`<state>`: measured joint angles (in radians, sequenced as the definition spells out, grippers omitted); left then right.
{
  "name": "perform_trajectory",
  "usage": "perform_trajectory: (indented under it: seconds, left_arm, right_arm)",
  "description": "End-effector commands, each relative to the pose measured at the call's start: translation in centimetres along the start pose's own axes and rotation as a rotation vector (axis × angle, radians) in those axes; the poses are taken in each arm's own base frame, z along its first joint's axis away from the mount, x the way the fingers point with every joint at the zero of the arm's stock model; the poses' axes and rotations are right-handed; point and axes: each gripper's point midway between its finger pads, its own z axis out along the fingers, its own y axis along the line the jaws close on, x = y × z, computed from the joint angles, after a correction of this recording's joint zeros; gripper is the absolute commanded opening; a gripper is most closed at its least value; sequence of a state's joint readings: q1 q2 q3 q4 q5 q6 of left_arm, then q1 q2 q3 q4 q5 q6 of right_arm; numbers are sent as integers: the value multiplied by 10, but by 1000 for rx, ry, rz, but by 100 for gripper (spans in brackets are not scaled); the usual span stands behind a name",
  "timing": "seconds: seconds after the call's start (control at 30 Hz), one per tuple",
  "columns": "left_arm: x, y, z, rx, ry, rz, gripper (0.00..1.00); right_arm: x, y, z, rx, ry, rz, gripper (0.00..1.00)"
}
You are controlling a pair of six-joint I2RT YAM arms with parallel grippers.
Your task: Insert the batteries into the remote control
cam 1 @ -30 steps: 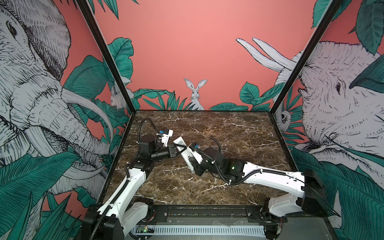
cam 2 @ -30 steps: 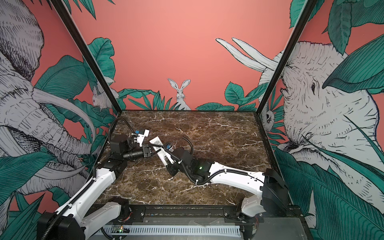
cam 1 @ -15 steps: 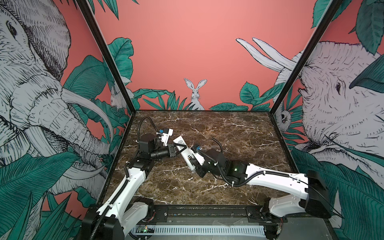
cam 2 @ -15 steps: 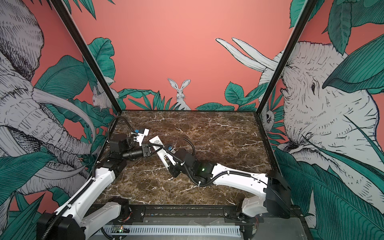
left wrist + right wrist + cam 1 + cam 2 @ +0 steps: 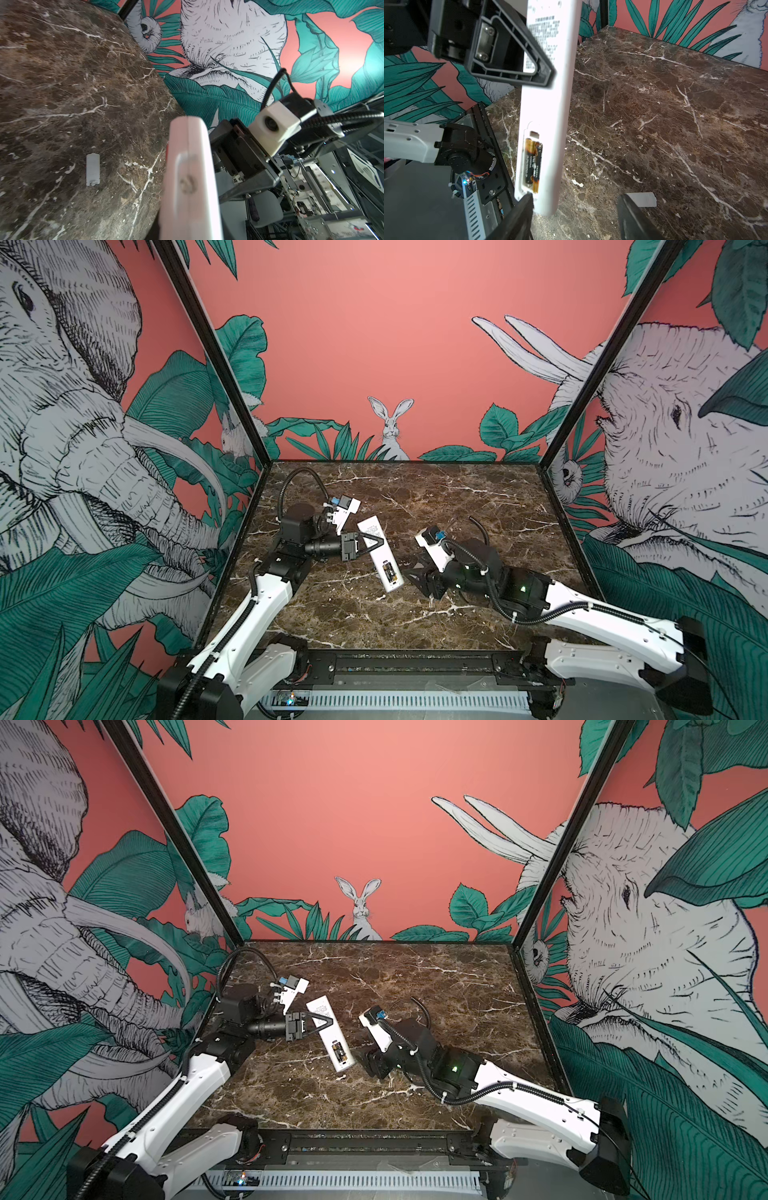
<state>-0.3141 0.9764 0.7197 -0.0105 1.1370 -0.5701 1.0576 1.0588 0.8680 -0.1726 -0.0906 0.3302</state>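
Observation:
The remote control (image 5: 380, 553) (image 5: 330, 1036) is a slim white bar held above the table, plain back up, with my left gripper (image 5: 376, 545) (image 5: 328, 1023) shut across its far half. In the right wrist view the remote control (image 5: 550, 104) has an open compartment at its near end, and two black-and-gold batteries (image 5: 533, 164) lie side by side in it. My right gripper (image 5: 415, 576) (image 5: 575, 196) stands open just right of that end, holding nothing. One of its fingers (image 5: 521, 209) is close beside the remote's end. The left wrist view shows the remote (image 5: 189, 180) edge-on and blurred.
A short white plastic cover (image 5: 92, 170) (image 5: 643, 199) lies flat on the brown marble table (image 5: 457, 506), near my right gripper's far finger. Painted walls close in the table on three sides. A black rail (image 5: 415, 659) runs along the front edge.
My right gripper has opened and drawn back a little to the right from the remote's battery end. The left gripper and the remote have moved a little up and to the right.

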Motion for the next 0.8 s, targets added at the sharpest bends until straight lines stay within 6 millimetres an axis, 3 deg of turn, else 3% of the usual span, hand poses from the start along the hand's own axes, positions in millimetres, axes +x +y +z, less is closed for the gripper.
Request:
perform_trajectory:
  seconds: [0.0,0.27,0.5,0.77]
  left_arm:
    - [-3,-36,-2,82,15,133,0]
    - [2,-44,-3,97,25,151,0]
    - [4,-49,-4,109,29,161,0]
    - [5,-49,-4,116,35,157,0]
  right_arm:
    - [2,20,5,-131,25,33,68]
    - [-3,36,23,-231,21,65,66]
    - [0,31,29,-210,21,68,50]
    - [-7,45,30,-287,2,47,52]
